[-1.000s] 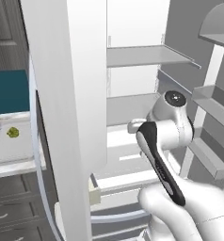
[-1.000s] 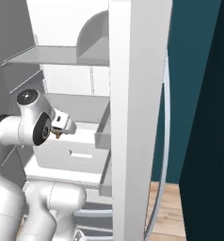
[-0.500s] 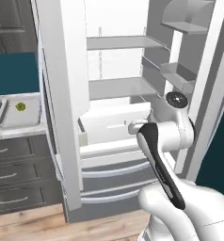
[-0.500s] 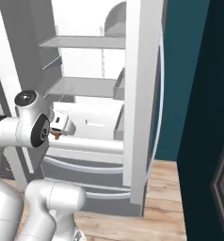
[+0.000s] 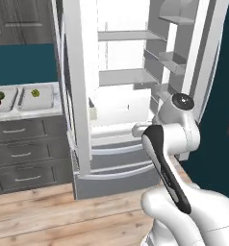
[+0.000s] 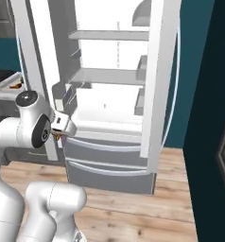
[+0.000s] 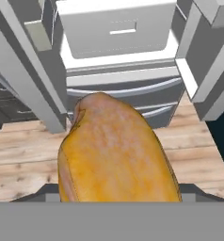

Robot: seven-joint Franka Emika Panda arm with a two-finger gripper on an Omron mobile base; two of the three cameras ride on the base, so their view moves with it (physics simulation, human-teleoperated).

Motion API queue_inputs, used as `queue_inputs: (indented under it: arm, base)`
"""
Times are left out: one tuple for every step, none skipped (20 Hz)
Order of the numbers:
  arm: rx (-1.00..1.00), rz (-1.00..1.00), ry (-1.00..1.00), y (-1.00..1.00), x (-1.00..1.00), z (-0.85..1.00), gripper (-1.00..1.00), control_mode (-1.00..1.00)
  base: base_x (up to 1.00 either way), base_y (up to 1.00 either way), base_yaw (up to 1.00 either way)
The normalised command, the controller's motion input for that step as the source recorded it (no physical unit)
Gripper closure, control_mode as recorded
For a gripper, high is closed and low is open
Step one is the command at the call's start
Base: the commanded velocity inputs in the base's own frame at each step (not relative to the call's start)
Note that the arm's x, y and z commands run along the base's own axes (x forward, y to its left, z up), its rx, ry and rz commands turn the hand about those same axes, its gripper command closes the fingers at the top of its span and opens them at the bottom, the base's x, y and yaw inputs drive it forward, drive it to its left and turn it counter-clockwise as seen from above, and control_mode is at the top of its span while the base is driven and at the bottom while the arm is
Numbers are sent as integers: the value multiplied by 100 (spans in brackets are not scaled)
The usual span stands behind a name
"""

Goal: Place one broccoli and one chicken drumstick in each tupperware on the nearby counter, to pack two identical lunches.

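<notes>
The chicken drumstick [image 7: 116, 150] sat clamped in the hand [image 6: 62, 135] before the open fridge [image 5: 116, 96], golden in the hand view, while the left base view showed two tupperware [image 5: 37, 96] on the worktop [image 5: 20, 113], broccoli [image 5: 35, 92] in each.

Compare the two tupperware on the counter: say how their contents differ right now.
The left tupperware, cut by the picture's edge, holds a green piece with something orange-red beside it; the right tupperware holds only a green piece, seemingly broccoli. So the left one looks further packed, though the pieces are too small to name surely. Both are shallow, pale grey, and sit side by side on the counter.
</notes>
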Motion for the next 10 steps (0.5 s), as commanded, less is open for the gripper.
queue_inputs:
  arm:
    - [0,0,0,0,0,0,100,100]
    - [0,0,0,0,0,0,100,100]
    - [0,0,0,0,0,0,100,100]
    - [0,0,0,0,0,0,100,100]
    - [0,0,0,0,0,0,100,100]
    - [0,0,0,0,0,0,100,100]
    - [0,0,0,0,0,0,100,100]
    - [0,0,0,0,0,0,100,100]
    - [0,0,0,0,0,0,100,100]
    - [0,0,0,0,0,0,100,100]
  base:
    - [-26,100,0]
    - [-18,100,0]
    - [-14,100,0]
    - [-9,100,0]
    - [-7,100,0]
    - [-2,100,0]
    - [0,100,0]
    - [0,100,0]
    - [0,100,0]
    - [0,100,0]
